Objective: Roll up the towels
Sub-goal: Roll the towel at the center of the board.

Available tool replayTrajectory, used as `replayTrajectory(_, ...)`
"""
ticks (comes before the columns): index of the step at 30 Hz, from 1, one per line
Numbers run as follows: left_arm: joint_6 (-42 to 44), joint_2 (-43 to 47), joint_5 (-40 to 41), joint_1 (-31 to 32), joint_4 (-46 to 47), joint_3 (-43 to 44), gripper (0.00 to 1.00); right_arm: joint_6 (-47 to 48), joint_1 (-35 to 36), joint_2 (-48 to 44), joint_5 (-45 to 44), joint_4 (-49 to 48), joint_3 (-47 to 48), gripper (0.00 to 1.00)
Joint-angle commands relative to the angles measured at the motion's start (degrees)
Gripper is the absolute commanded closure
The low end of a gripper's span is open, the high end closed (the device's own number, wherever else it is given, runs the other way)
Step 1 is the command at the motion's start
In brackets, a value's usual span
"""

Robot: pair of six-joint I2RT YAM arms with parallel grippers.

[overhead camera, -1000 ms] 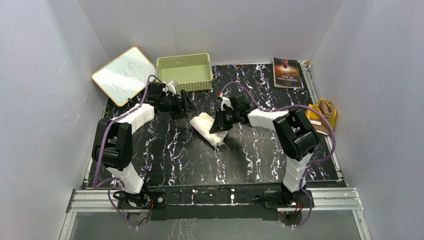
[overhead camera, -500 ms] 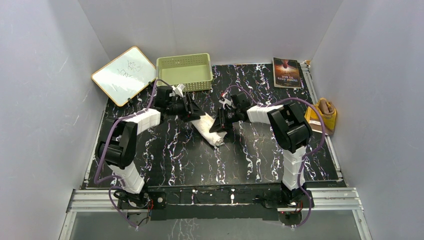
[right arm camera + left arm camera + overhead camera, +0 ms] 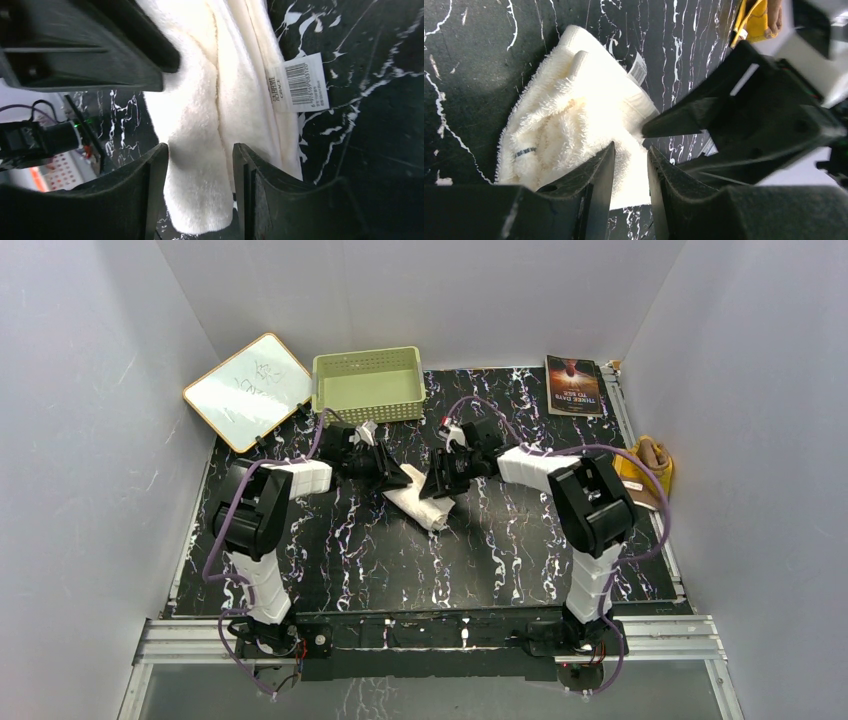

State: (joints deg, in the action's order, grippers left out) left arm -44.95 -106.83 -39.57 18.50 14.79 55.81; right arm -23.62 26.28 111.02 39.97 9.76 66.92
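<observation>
The white terry towel [image 3: 421,507] lies bunched and partly rolled mid-table. It also shows in the left wrist view [image 3: 569,100] and in the right wrist view [image 3: 235,75]. My left gripper [image 3: 402,479] is at its far-left end, jaws nearly closed on the towel's edge [image 3: 631,147]. My right gripper [image 3: 438,487] is at its far-right side, jaws half open round a thick fold [image 3: 200,146]. The two grippers nearly touch. The brown and yellow towel [image 3: 646,470] lies crumpled at the table's right edge, away from both grippers.
A pale green perforated basket [image 3: 368,383] stands at the back, left of centre. A whiteboard [image 3: 248,390] leans at the back left and a book [image 3: 574,385] lies at the back right. A barcode tag [image 3: 299,82] sticks out of the white towel.
My left gripper has moved right and down onto the white towel's far end. The right gripper has stayed at the towel, which now looks shorter and more bunched.
</observation>
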Motion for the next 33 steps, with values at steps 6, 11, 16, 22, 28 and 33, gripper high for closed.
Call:
replayTrajectory(6, 2.67, -2.39, 3.09, -0.13, -1.86, 1.65, 0.70, 17.96, 9.66, -18.04, -29.05, 3.01, -1.28, 0.50)
replayTrajectory(11, 3.22, -3.47, 3.45, -0.13, -3.18, 2.86, 0.70, 22.55, 16.35, -17.95, -35.13, 4.49, -1.17, 0.47)
replayTrajectory(16, 3.76, -4.09, 3.78, -0.13, -4.57, 4.09, 0.70, 24.04, 20.54, -13.97, -40.00, 6.19, 1.20, 0.48)
replayTrajectory(22, 4.50, -4.86, 3.77, -0.13, -6.45, 5.36, 0.69, 25.43, 23.55, -10.26, -44.78, 6.29, 2.53, 0.48)
replayTrajectory(28, 4.82, -5.46, 2.80, -0.12, -7.77, 6.52, 0.67, 27.53, 26.79, -7.69, -53.11, 6.22, 3.33, 0.56)
replayTrajectory(33, 8.01, -4.36, -0.18, -0.87, -14.87, 11.66, 0.61, 27.17, 27.59, -5.09, -59.14, 7.13, 4.10, 0.61)
